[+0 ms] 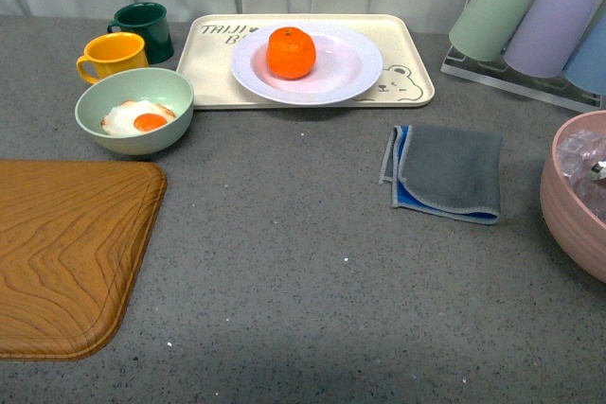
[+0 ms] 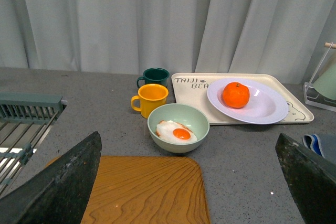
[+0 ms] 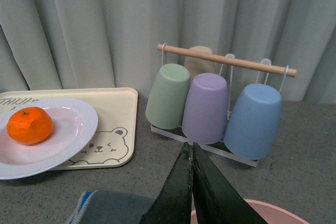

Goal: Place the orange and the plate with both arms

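While the orange (image 1: 291, 52) sat on the plate (image 1: 346, 73), a little toward the plate's left half, you could see its small stem mark on top; the plate itself rested on the beige bear tray (image 1: 407, 87) at the far side of the grey table (image 1: 303, 272), covering most of the tray's middle. Just left of the tray you had a dark green mug (image 1: 144, 29) and, in front of it, a yellow mug (image 1: 114, 54); nearer to you stood a pale green bowl (image 1: 133, 111) with a fried egg (image 1: 138, 118) in it, its rim overlapping the tray's near left corner. Below that lay a wooden board (image 1: 66, 253) at the left edge; a folded grey cloth (image 1: 447, 172) with a blue edge lay right of centre, well clear of the tray; a pink bowl (image 1: 568, 201) was cut off by the right edge, and a rack (image 1: 530, 78) with green, purple and blue cups tipped on it stood at the far right. Your left gripper (image 2: 189, 182) hung with its jaws spread wide and empty, above the board; your right gripper (image 3: 191, 182) had its fingers pressed together on nothing, above the cloth and the pink bowl.
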